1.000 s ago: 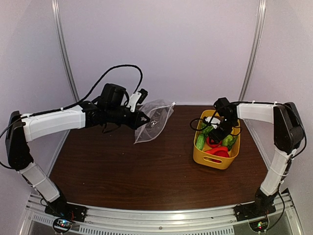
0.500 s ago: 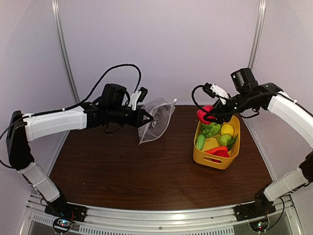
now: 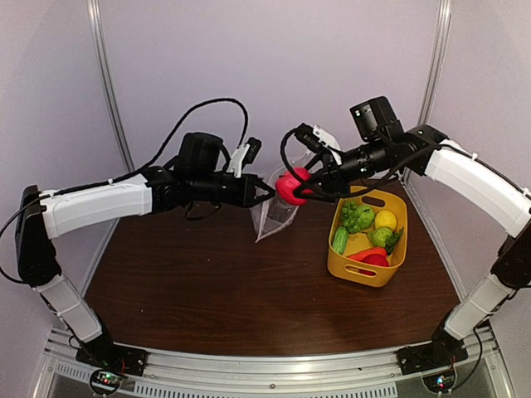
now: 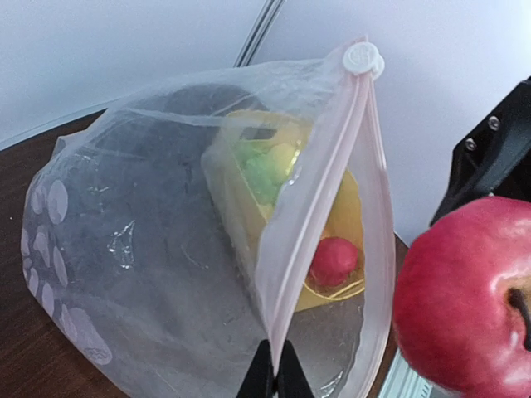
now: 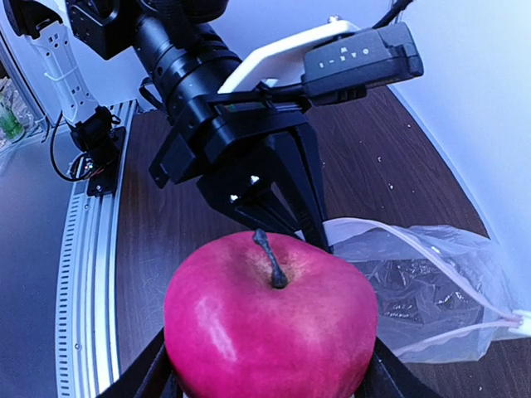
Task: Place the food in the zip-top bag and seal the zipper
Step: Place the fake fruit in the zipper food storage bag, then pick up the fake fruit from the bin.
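**Top, left wrist and right wrist views.** Your left gripper (image 3: 268,195) is closed on the rim of the zip-top bag (image 3: 277,214), its two black tips pinched together on the plastic at the bottom edge of the left wrist view. The bag hangs from that pinch above the far middle of the dark wood counter (image 3: 207,290). You cannot tell whether its lower corner touches the wood.

The bag is clear and crinkled, with white dots printed along one side. It carries no readable brand. The zipper (image 4: 319,207) runs as a pale pink strip from the pinch up to a round white tab (image 4: 362,59). A second strip parts from the first below the tab, so the mouth gapes slightly. The mark on the tab is too faint to read.

Your right gripper (image 3: 291,189) is clamped on the red apple (image 3: 288,183), stem upward. It holds the apple in the air just beside the bag's mouth, outside the bag.

In the right wrist view, a short line of white characters shows on a black block of the left gripper. You cannot read them reliably.

The yellow basket (image 3: 357,269) stands on the counter's right side. It holds green grapes (image 3: 358,218), a lemon (image 3: 385,220), a green apple (image 3: 381,236), a cucumber (image 3: 339,240) and red pieces (image 3: 371,258) at its near end.
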Controlling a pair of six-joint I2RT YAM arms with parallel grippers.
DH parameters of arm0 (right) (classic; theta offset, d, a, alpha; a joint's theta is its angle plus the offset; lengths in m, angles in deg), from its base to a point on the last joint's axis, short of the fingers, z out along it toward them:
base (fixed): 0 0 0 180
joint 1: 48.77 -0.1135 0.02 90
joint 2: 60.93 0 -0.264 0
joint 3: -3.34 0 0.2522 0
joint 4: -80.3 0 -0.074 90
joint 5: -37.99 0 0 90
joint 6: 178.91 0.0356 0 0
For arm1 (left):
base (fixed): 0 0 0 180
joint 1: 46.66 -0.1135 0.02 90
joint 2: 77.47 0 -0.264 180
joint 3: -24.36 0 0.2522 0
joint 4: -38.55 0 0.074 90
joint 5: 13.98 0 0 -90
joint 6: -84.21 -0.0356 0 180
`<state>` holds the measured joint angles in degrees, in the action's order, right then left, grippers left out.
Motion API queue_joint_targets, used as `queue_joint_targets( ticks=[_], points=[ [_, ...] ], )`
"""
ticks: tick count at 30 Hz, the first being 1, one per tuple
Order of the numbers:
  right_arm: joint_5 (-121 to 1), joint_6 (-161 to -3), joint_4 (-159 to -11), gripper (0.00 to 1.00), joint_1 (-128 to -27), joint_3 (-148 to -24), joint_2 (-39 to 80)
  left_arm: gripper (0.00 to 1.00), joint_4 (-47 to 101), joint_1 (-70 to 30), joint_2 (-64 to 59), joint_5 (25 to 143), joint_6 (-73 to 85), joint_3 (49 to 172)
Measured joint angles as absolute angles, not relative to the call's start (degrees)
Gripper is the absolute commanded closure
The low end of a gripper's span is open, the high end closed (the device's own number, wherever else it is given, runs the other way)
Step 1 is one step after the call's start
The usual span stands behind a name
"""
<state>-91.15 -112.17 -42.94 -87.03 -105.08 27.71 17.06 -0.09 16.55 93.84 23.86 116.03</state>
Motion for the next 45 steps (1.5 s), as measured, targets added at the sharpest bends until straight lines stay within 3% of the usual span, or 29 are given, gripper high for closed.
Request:
queue_joint_targets(
  ticks=[11, 17, 22, 30, 36, 40, 45],
  points=[
    [-81.27, -108.24, -46.87, 0.47, -87.16, -103.92, 30.29, 1.0, 17.54, 1.04, 11.61, 94.89, 26.46, 115.44],
    [-76.4, -106.99, -44.93, 0.17, -87.62, -104.9, 34.93, 1.0, 19.33, 1.04, 10.82, 94.89, 27.4, 114.59],
    [-78.54, -106.73, -42.46, 0.04, -88.32, -108.73, 35.3, 1.0, 19.66, 1.04, 10.93, 94.61, 27.79, 113.32],
    [-81.55, -106.12, -41.1, 0.14, -84.8, -110.67, 28.61, 1.0, 19.59, 1.04, 10.95, 92.29, 27.49, 111.69],
    [-80.64, -105.64, -42.11, 0.23, -69.0, -103.94, 24.57, 1.0, 19.59, 1.04, 10.95, 91.15, 26.83, 110.77],
    [-74.69, -107.12, -42.0, 0.21, -62.53, -97.03, 28.26, 1.0, 19.59, 1.04, 10.95, 91.15, 26.48, 110.55],
    [-70.14, -108.63, -42.09, 0.18, -62.13, -93.03, 35.54, 1.0, 19.62, 1.04, 10.93, 91.13, 26.22, 110.13]
  ],
)
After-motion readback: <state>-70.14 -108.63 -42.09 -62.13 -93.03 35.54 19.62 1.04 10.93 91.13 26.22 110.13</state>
